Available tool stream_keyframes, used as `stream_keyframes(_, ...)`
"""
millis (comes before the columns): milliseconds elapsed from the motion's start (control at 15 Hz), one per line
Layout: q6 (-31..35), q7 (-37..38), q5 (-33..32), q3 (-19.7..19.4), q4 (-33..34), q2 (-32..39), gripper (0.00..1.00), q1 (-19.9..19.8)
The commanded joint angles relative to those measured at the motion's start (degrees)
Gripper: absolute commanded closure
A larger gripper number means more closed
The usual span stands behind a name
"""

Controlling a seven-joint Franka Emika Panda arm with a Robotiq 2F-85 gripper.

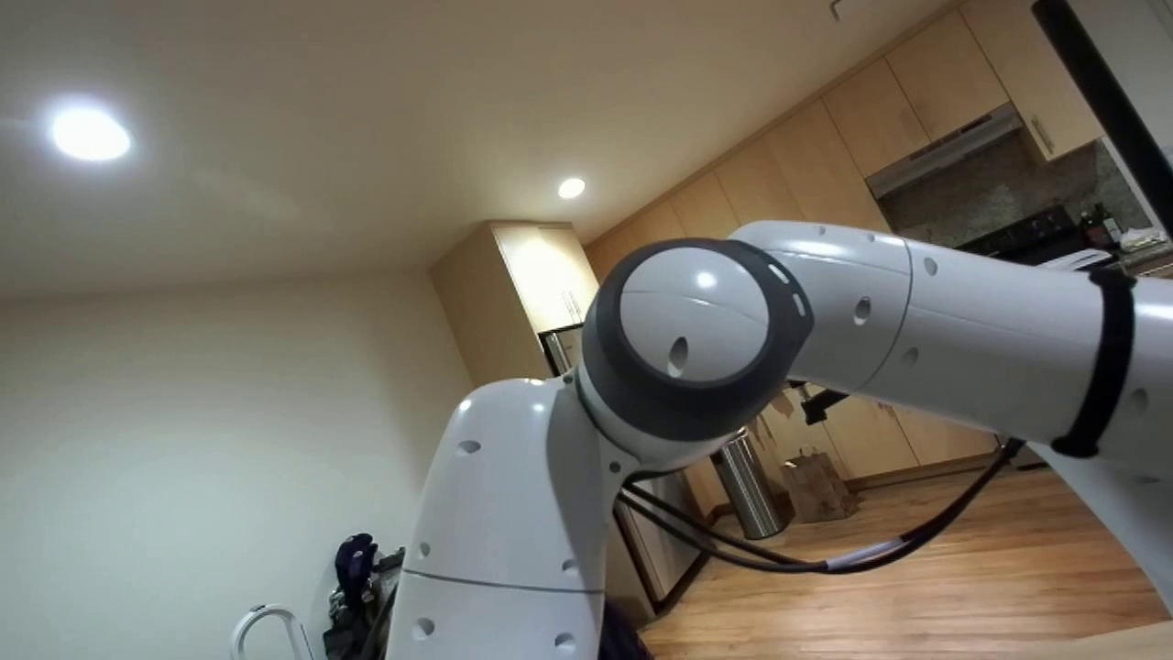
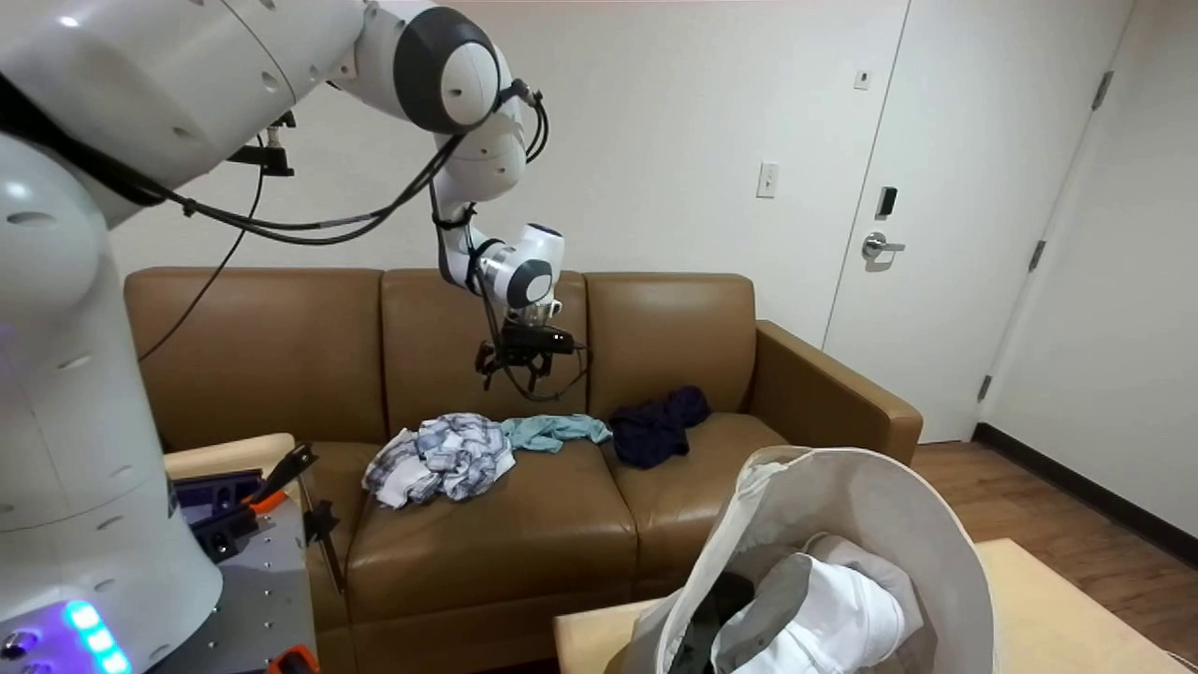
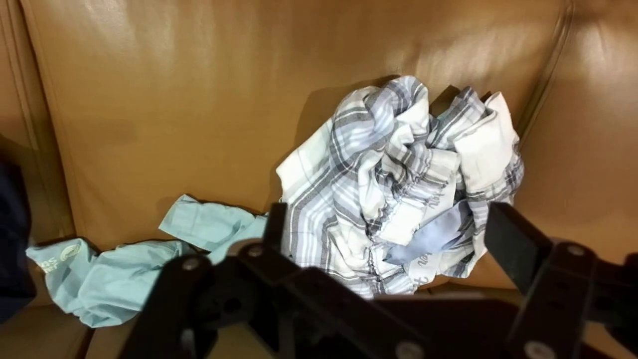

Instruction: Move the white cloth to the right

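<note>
Black two-finger claw (image 3: 390,227): fingers spread wide, hanging above the brown leather-look sofa surface (image 2: 496,552). Crumpled white, grey and blue plaid cloth (image 3: 398,189) lies on that surface; wrist view shows it beneath the gap between the fingers. Pale teal cloth (image 3: 124,279) right beside it, can't tell if touching. Dark navy cloth (image 2: 655,431) past the teal one; plaid is leftmost of the three in an exterior view. Off-white soft-walled bin (image 2: 875,491) in the foreground there, white fabric (image 2: 833,608) inside.

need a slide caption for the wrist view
Open gripper above a brown couch: a crumpled white plaid cloth, with a teal cloth and a dark cloth at image left.
</note>
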Motion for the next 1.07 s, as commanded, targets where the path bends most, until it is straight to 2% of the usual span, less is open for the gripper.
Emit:
stream_keyframes(0,-4.5,-3.5,-2.2,1.0,7.2,4.4,0.00,-0.2)
stream_keyframes(67,-9.6,-7.0,-2.3,2.1,12.4,7.3,0.00,-0.4)
stream_keyframes(133,-13.7,-8.7,-2.2,2.3,14.8,8.1,0.00,0.3)
stream_keyframes(467,-33.3,-18.9,-1.9,1.5,31.6,15.8,0.00,5.2)
stream_keyframes(733,-41.8,-27.5,-3.0,1.5,44.2,23.5,0.00,10.5)
stream_keyframes(1000,-45.6,-35.2,-6.1,0.3,55.9,30.9,0.00,17.2)
